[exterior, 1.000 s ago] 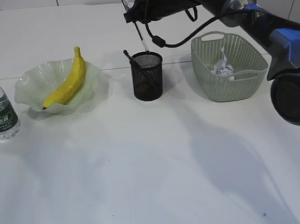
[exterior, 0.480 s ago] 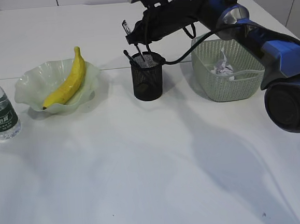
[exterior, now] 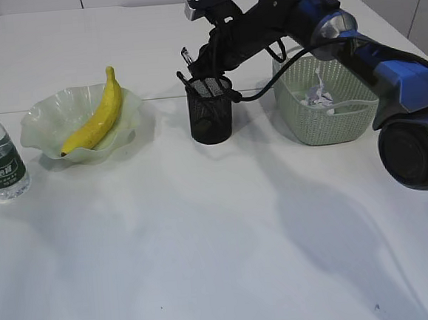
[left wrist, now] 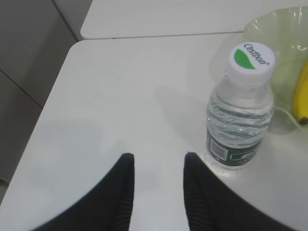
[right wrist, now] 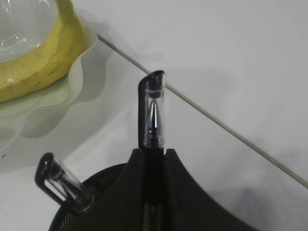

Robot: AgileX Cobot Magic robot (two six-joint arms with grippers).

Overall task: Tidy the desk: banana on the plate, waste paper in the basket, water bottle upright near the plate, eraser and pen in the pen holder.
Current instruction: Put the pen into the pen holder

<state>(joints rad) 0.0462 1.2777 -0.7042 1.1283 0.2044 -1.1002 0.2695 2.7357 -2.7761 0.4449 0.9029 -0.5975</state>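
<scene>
Since the earlier frames the right tool [right wrist: 154, 159] has dropped from well above the pen holder [exterior: 211, 108] to just over its rim, carrying the pen [right wrist: 153, 113] down with it. Its jaws are clenched on the pen's barrel, clear cap end pointing up toward the wrist camera, lower end seemingly already inside the black mesh cup, beside a second capped pen [right wrist: 62, 187] leaning there.

This looks like the last step: the pen going into the holder. What the next move calls for, I judge, is simply to let go and lift straight clear, without snagging the mesh rim or tipping the light cup.

Whether the eraser is in the cup cannot be seen. Further out, the crumpled waste paper [exterior: 318, 95] lies in the green basket [exterior: 330, 125], the banana [exterior: 96, 117] rests in the wavy glass plate [exterior: 44, 125], and the water bottle [left wrist: 242, 108] stands upright on the worktop [exterior: 206, 242] just beside the plate. The left tool [left wrist: 156, 166] hovers released near the bottle.
</scene>
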